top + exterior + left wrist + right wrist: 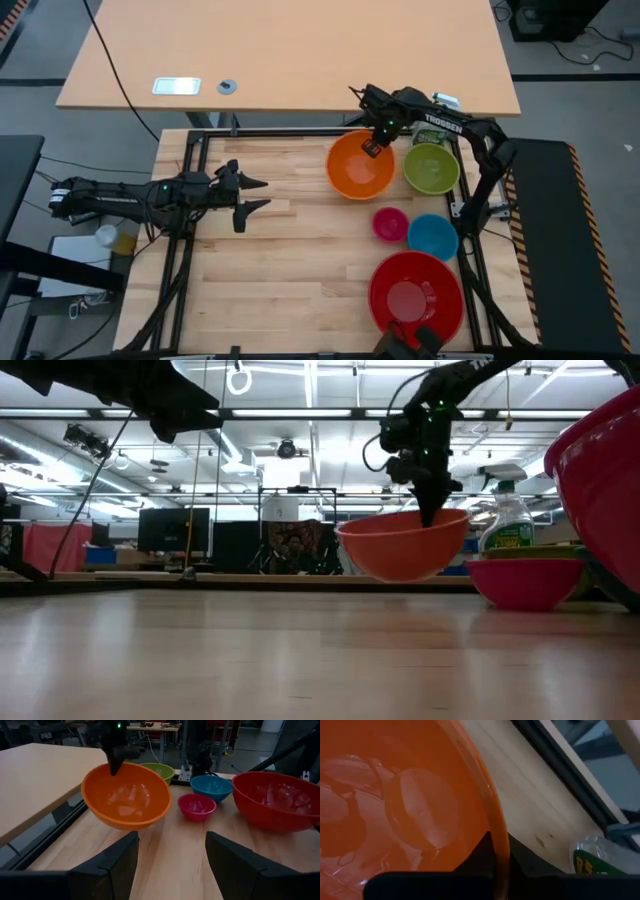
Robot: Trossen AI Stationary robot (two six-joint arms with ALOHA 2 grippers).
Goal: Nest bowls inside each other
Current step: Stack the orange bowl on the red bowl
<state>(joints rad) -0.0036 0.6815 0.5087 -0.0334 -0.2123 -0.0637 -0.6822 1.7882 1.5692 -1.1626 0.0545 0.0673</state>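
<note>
My right gripper [375, 146] is shut on the orange bowl [360, 166], which is off the table at the far right. Four more bowls rest on their bases on the table. The lime green bowl [432, 168] stands just right of the orange one. The magenta-pink bowl [390, 224] and the blue bowl [433, 237] sit nearer. The red bowl [416, 292] is by the near edge. My left gripper [262, 194] waits open at the table's left, touching nothing. My right gripper pinches the orange bowl's rim [498, 845] on its far side, one finger [475, 856] inside the bowl and one outside. The fingers come from above, pointing down. The bowl [127, 797] hangs below them, tilted and lifted clear of the table.
A green spray bottle [505, 520] stands at the far right, behind the lime green bowl. A black frame borders the tabletop. The left and middle of the wooden table [290, 270] are bare.
</note>
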